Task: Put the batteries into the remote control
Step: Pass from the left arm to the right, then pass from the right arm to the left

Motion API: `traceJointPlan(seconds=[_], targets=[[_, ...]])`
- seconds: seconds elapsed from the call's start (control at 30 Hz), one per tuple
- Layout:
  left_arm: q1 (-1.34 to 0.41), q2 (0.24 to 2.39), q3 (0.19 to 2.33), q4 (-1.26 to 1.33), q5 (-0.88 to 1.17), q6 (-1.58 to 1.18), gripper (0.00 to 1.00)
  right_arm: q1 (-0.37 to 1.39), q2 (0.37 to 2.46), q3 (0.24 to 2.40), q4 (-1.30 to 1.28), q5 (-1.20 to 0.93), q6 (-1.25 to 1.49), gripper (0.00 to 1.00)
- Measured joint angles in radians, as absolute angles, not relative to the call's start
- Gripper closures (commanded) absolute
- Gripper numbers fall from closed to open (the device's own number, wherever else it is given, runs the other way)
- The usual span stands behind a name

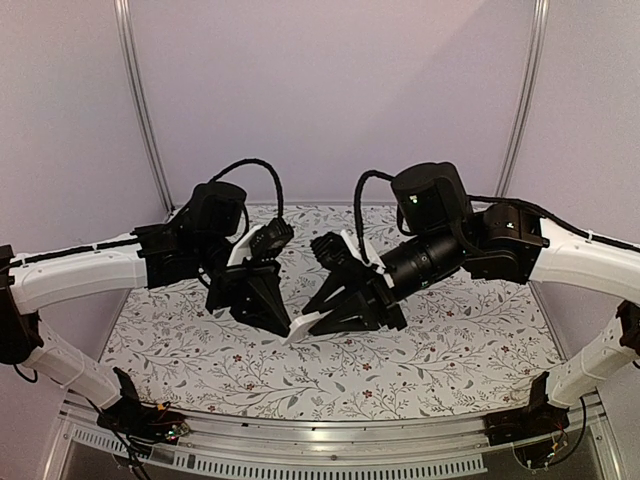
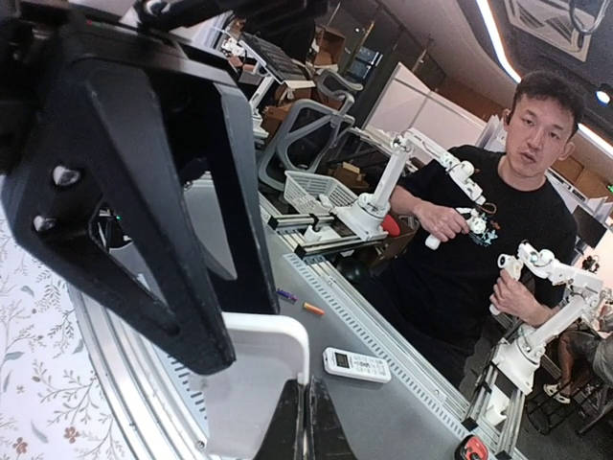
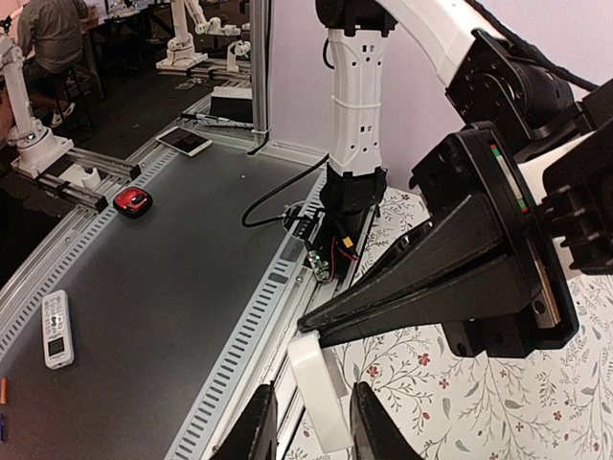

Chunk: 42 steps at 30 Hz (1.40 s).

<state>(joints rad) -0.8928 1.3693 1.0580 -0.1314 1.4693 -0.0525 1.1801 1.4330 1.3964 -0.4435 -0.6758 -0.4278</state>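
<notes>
Pinching one white plastic piece: left gripper (image 1: 286, 323) clamped, right gripper (image 1: 312, 319) still closing.

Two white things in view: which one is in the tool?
The plain white piece, pinched by the left tool over the floral table. The buttoned one lies on the grey bench outside.

In the centre of the top view the left claw (image 1: 287, 325) and the right claw (image 1: 312, 322) meet at the white plastic piece. Together with both arms they make one dark bar from the left edge to the right edge, which blocks any way through the middle. Open bench (image 1: 330, 385) shows below this bar in the lower middle, and a smaller patch shows at the upper centre between the arms.
</notes>
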Motion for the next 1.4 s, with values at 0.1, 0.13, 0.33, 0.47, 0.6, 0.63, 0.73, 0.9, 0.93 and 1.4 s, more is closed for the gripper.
traceJointPlan(seconds=[0.1, 0.13, 0.33, 0.47, 0.6, 0.63, 0.73, 0.9, 0.93, 1.4], targets=[[-0.896, 1.369, 1.06, -0.133, 1.475, -0.052, 1.0, 1.18, 1.436, 1.4, -0.441, -0.678, -0.424, 0.82], [-0.896, 1.369, 1.061, -0.133, 1.476, -0.052, 1.0, 1.18, 1.436, 1.4, -0.44, -0.679, -0.42, 0.84], [-0.897, 1.372, 1.063, -0.136, 1.477, -0.054, 0.81, 1.181, 1.437, 1.4, -0.442, -0.692, -0.408, 0.95], [-0.897, 1.373, 1.066, -0.135, 1.454, -0.047, 0.6, 1.186, 1.442, 1.401, -0.443, -0.693, -0.398, 1.0], [-0.896, 1.371, 1.066, -0.137, 1.409, -0.043, 0.48, 1.186, 1.443, 1.401, -0.44, -0.691, -0.388, 1.0], [-0.895, 1.367, 1.065, -0.138, 1.39, -0.043, 0.44, 1.186, 1.443, 1.401, -0.441, -0.691, -0.382, 1.0], [-0.878, 1.327, 1.048, -0.124, 1.314, -0.055, 0.26, 1.176, 1.443, 1.401, -0.44, -0.693, -0.357, 1.0], [-0.791, 1.148, 0.96, -0.078, 1.077, -0.06, 0.0, 1.112, 1.443, 1.394, -0.423, -0.725, -0.264, 1.0], [-0.78, 1.105, 0.938, -0.073, 1.019, -0.05, 0.0, 1.085, 1.443, 1.387, -0.414, -0.739, -0.234, 1.0], [-0.983, 0.785, 0.727, -0.045, 0.226, 0.514, 0.0, 0.84, 1.489, 1.257, -0.208, -0.897, 0.312, 1.0]])
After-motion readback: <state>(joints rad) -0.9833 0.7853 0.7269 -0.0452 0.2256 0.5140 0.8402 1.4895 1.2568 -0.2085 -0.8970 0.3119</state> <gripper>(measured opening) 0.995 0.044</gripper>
